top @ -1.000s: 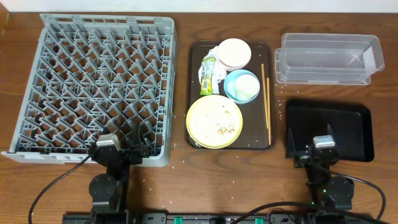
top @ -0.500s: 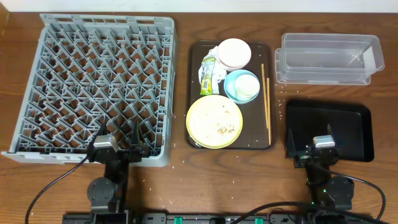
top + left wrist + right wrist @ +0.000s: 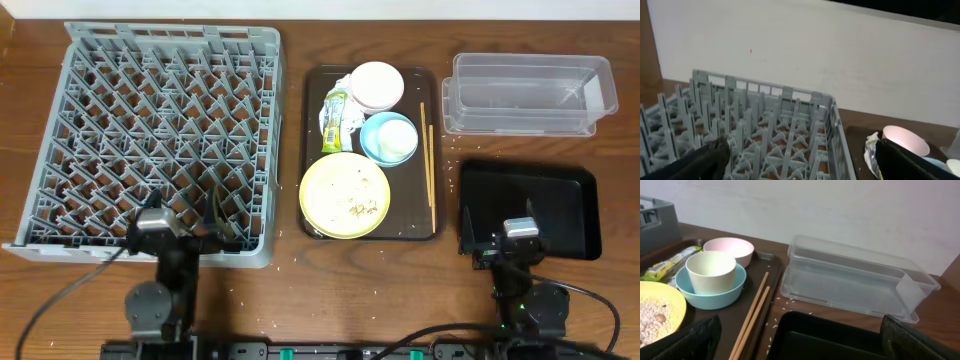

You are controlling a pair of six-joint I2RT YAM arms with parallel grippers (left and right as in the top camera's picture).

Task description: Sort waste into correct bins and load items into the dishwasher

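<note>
2 grippers are seen at the table's 6 o'clock edge, nothing held. The left gripper (image 3: 188, 212) is spread wide over the near rim of the grey dish rack (image 3: 150, 130), which fills the 9 o'clock side. The right gripper (image 3: 499, 218) is spread wide at the black tray (image 3: 545, 205), at 4 o'clock. The clear tub (image 3: 525, 95) is set at 2 o'clock. On the brown serving tray (image 3: 311, 150) at centre:
- The pink bowl (image 3: 377, 85) is at 12 o'clock.
- The wrapper (image 3: 335, 115) is at 10 o'clock.
- The white cup (image 3: 398, 138) is stood in the blue bowl (image 3: 372, 140) at 3 o'clock.
- The yellow plate (image 3: 340, 190) with crumbs (image 3: 360, 208) is at 6 o'clock.
- The chopsticks (image 3: 428, 165) are laid along the 3 o'clock edge.
</note>
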